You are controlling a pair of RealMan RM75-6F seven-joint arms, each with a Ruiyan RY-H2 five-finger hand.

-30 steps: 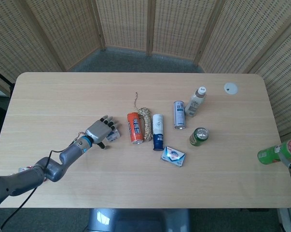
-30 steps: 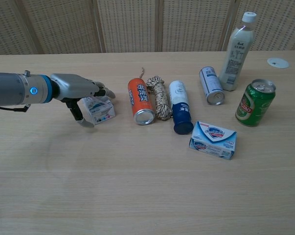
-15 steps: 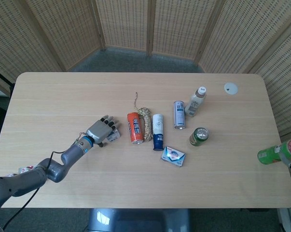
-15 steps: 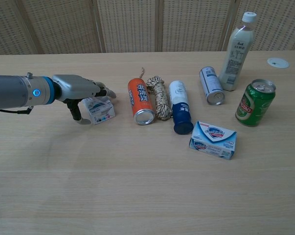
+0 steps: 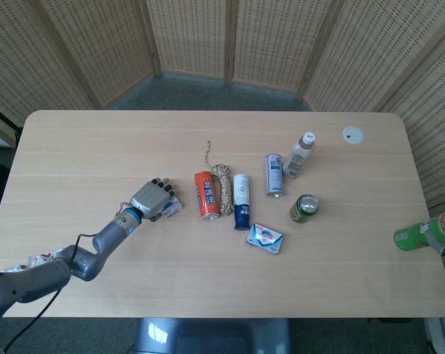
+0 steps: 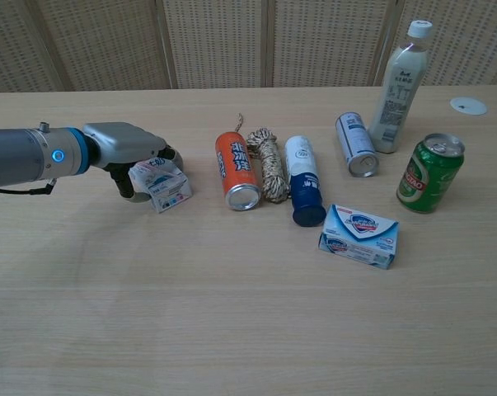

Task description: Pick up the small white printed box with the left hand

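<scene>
On the left part of the table (image 5: 82, 140), the left hand (image 6: 126, 154) grasps the small white printed box (image 6: 161, 185), fingers curled over its top and the thumb on its near side. The box sits tilted in the grip; whether its lower corner touches the tabletop cannot be told. Just to its right lie an orange can (image 6: 236, 170) on its side, a coil of rope (image 6: 268, 162) and a blue-and-white tube (image 6: 303, 188), side by side. A soap box (image 6: 359, 235) lies in front of the tube. Farther right, a silver can (image 6: 355, 143) lies on its side beside an upright bottle (image 6: 400, 84), with a green can (image 6: 430, 172) standing near. The right hand is mostly out of sight, a finger showing against a green tube at the right edge.
</scene>
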